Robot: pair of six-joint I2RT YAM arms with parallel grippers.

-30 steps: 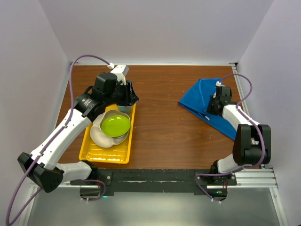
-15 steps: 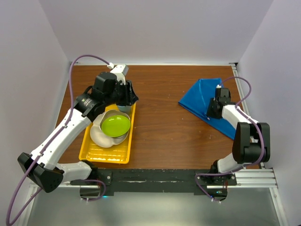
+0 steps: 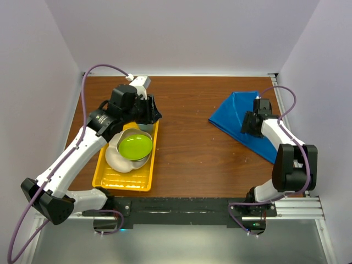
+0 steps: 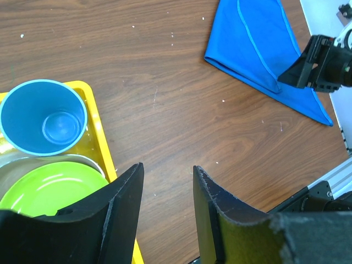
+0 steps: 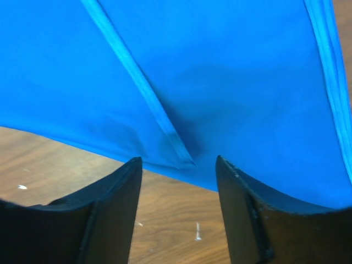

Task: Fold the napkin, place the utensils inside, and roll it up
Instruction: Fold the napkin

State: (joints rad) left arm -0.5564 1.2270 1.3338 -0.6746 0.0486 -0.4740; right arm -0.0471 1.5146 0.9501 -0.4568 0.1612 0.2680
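Two robot arms work over a brown tabletop [image 3: 187, 137]. The right hand [image 3: 251, 124] hovers low over the napkin [image 3: 234, 113], fingers apart and gripping nothing. The left hand [image 3: 149, 113] hangs above the far end of a yellow tray [image 3: 104, 179], also open and empty.

The likely trouble is at the napkin's near folded edge. The right hand sits just above a stitched hem there. If it closes on the top layer alone, a lift would peel the fold open instead of moving the whole cloth. A sideways drag would bunch the soft fabric. The napkin also lies close to the right edge of the tabletop, so a push that way could send a corner over the side. On the left, the open fingers are near a blue cup [image 4: 44, 118] standing in the tray beside a green plate [image 3: 135, 147], and a careless descent could tip the cup. No fork can be seen in any view.

The napkin is bright blue, folded into a flat triangle at the far right. A lighter hem runs diagonally across it, with a faint shadowed dimple beside that line.
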